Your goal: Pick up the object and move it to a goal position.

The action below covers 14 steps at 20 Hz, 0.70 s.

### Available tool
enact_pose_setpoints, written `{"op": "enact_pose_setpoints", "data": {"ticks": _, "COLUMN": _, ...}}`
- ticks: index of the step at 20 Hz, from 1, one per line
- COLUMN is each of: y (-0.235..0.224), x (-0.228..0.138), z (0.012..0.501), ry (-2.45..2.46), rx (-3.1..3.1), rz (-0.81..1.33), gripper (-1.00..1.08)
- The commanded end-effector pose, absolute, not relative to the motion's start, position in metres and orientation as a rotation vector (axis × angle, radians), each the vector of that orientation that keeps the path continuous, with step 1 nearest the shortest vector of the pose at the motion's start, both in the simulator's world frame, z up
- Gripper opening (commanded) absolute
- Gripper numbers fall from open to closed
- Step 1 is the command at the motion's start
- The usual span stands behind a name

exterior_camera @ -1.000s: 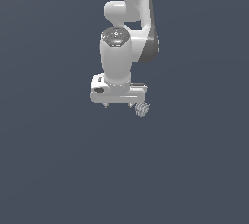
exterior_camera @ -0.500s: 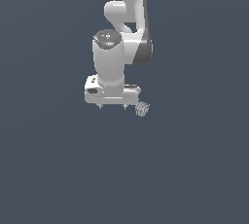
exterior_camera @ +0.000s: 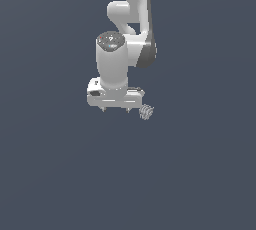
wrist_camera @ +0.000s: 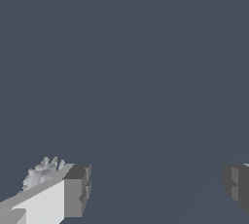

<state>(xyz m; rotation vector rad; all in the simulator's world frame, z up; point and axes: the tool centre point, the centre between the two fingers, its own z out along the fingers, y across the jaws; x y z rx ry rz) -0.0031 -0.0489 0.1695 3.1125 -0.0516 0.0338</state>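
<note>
Gripper (exterior_camera: 116, 109) hangs low over the tabletop (exterior_camera: 60, 174), fingers spread wide — wrist view shows one pad (wrist_camera: 78, 189) and the other pad (wrist_camera: 237, 184) far apart, nothing but bare surface between them. The object (exterior_camera: 146, 111), a small pale grey lump with ribbed, bumpy sides, sits outside the gripper, just beyond the outer face of one finger and beside it, not in the gap; in the wrist view it peeks out behind that finger (wrist_camera: 44, 172). Whether it touches the finger cannot be told. Judgement: not yet grasped, and the gripper needs to shift sideways toward it before closing. Likely light, given how little there is of it, and probably rigid; the ribs should give the pads some bite, but the lumpy shape could roll or squirt out — best pinched across its middle, pads on the ribbed flanks.
</note>
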Motion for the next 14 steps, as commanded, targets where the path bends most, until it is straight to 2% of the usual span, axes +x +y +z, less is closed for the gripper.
{"op": "enact_pose_setpoints", "data": {"ticks": 1, "y": -0.044, "x": -0.005, "z": 0.167, "ry": -0.077, "rx": 3.113, "rz": 0.033, "gripper": 1.00}}
{"op": "enact_pose_setpoints", "data": {"ticks": 14, "y": 0.003, "x": -0.024, "z": 0.142, "ry": -0.368, "rx": 3.106, "rz": 0.027, "gripper": 1.00}}
